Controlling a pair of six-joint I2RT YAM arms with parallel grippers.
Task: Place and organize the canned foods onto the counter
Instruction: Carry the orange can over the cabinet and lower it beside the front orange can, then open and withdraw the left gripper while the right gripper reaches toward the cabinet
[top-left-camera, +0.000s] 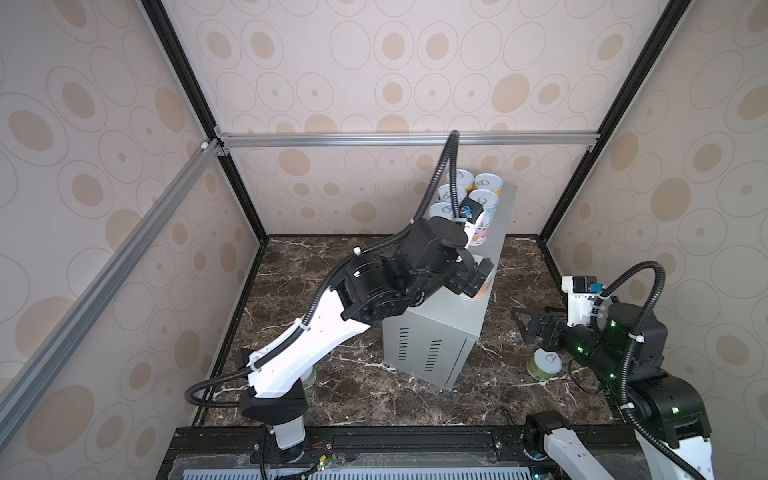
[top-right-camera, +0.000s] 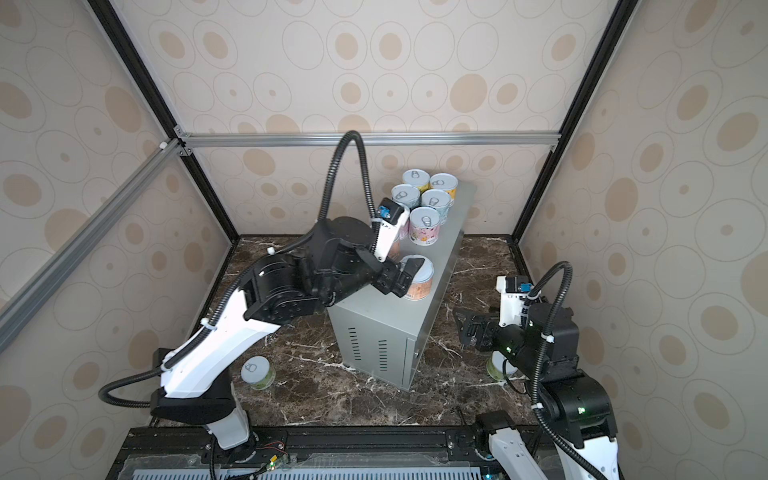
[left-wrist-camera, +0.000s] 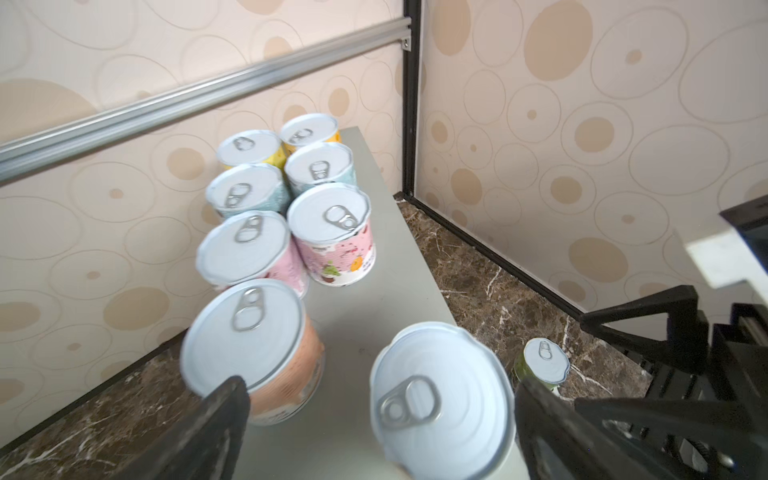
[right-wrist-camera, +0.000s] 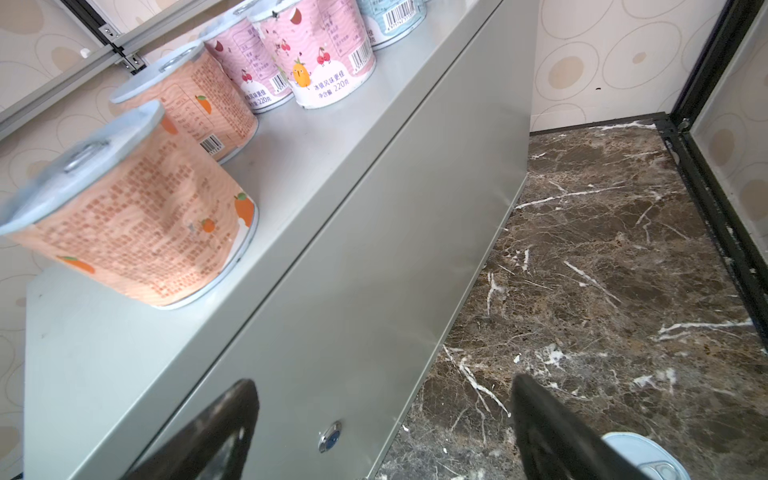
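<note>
Jaws apart, the left gripper (left-wrist-camera: 380, 390) straddles a salmon can (top-right-camera: 419, 277) standing on the counter (top-right-camera: 382, 318), placement apparently done; beside the counter, the spread right gripper (right-wrist-camera: 384, 386) must next go to that salmon can.

Ten cans show in all. Eight stand on the one grey metal box (top-right-camera: 386, 320): two yellow cans (left-wrist-camera: 245, 145) (left-wrist-camera: 309, 131), two pale blue cans (left-wrist-camera: 245, 193) (left-wrist-camera: 320, 166), two pink cans (left-wrist-camera: 243, 245) (left-wrist-camera: 330, 220) and two salmon cans (left-wrist-camera: 245, 332) (left-wrist-camera: 440, 403). Two green cans (top-right-camera: 257, 370) (top-left-camera: 546, 361) stand on the one brown marble floor (top-left-camera: 291, 266), one at each side of the box. There are two robot arms, a left arm (top-left-camera: 307, 336) and a right arm (top-left-camera: 665, 407), and two black ribbed cables (top-left-camera: 453, 141) (top-left-camera: 648, 264), one to each arm. The box end shows two columns of vent slots (top-left-camera: 403, 343). Three papered walls (top-left-camera: 83, 124) (top-left-camera: 395, 62) (top-left-camera: 706, 145) and two silver rails (top-left-camera: 374, 139) (top-left-camera: 104, 266) stand around.
</note>
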